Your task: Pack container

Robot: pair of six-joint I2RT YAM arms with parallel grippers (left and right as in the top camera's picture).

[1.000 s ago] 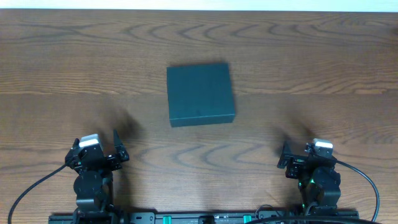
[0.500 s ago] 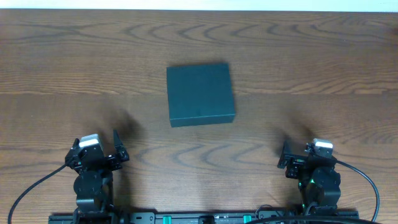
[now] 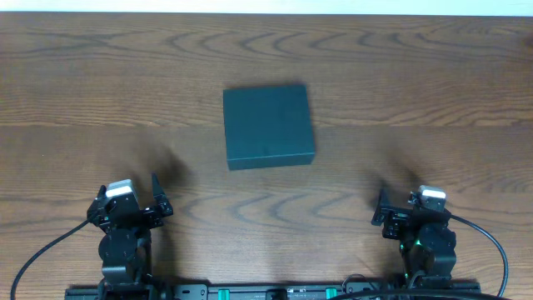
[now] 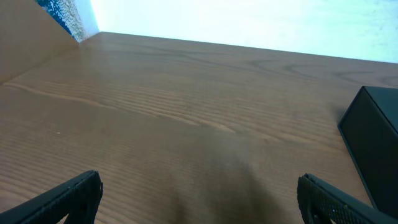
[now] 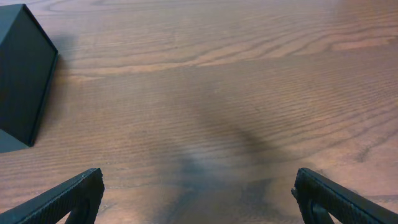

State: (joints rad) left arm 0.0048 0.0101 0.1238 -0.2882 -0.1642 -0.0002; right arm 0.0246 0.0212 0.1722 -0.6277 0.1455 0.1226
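The container [image 3: 268, 126] is a dark teal box with its lid shut, lying flat at the middle of the wooden table. Its corner shows at the right edge of the left wrist view [image 4: 373, 140] and at the left edge of the right wrist view [image 5: 22, 81]. My left gripper [image 3: 132, 194] rests near the front left edge, well short of the box, open with only bare wood between its fingers [image 4: 200, 193]. At the front right, my right gripper [image 3: 408, 202] is open too, nothing between its fingers [image 5: 199, 190].
The wooden table [image 3: 416, 83] stretches to a pale far edge. A brown board with a blue patch [image 4: 59, 15] stands at the far left in the left wrist view. Black cables [image 3: 42, 250] trail from both grippers, curving outward to the sides.
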